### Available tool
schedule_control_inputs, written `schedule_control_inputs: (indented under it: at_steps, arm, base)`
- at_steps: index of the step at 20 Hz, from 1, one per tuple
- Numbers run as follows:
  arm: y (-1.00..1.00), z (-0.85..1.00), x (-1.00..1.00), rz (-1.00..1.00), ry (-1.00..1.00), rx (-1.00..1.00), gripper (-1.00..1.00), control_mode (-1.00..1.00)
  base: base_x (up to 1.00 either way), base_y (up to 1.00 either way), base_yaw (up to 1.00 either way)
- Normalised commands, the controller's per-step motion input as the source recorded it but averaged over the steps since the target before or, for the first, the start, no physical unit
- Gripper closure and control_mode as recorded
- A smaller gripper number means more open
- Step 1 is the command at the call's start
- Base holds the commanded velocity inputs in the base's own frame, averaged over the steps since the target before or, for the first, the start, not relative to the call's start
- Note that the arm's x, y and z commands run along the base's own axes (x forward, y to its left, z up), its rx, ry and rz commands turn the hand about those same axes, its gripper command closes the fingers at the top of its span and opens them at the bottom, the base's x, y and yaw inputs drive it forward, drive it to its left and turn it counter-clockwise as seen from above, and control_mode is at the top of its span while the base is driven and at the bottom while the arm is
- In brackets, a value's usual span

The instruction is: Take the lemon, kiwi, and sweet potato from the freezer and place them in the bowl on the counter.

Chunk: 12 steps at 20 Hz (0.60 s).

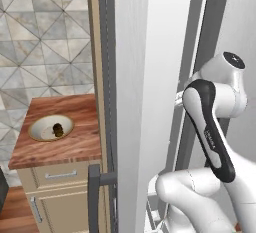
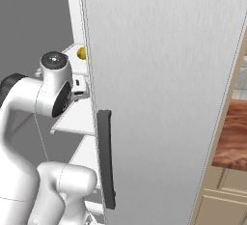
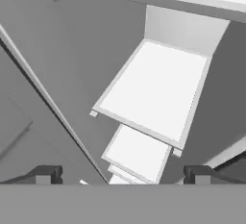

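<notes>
Nearest, the fingers [image 3: 123, 175] stand spread wide and empty inside the freezer [image 2: 159, 98], a smooth white-grey box with flat white shelves [image 3: 153, 91]. Farther in, the round yellow lemon [image 2: 81, 53] sits on a shelf, and beyond on the wood-grain desk [image 1: 75, 142] the shallow cream bowl [image 1: 50, 127] holds what seems a small brown lump [image 1: 58, 129].

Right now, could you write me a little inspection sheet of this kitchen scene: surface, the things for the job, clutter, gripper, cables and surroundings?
Surface: reddish wood counter on a beige cabinet.
Job's things: bowl on the counter, small dark lumps in it; lemon on a white shelf inside the freezer, whose door stands open.
Clutter: nothing seen.
Gripper: gripper open, holding nothing, looking down over white freezer shelves.
Cables: nothing seen.
Surroundings: grey patterned tile wall behind the counter.
</notes>
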Motion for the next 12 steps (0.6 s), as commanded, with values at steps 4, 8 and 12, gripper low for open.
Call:
schedule_control_inputs:
  at_steps: [4,8,12]
  arm:
    - [0.11,0.18,0.32,0.03,-0.11,0.01,-1.00,-1.00]
    - [0.25,0.23,0.45,0.00,-0.08,0.00,-1.00,-1.00]
    - [0.24,0.29,0.54,0.00,-0.02,0.00,-1.00,-1.00]
  base:
    - [0.00,0.00,0.00]
    - [0.00,0.00,0.00]
    - [0.00,0.00,0.00]
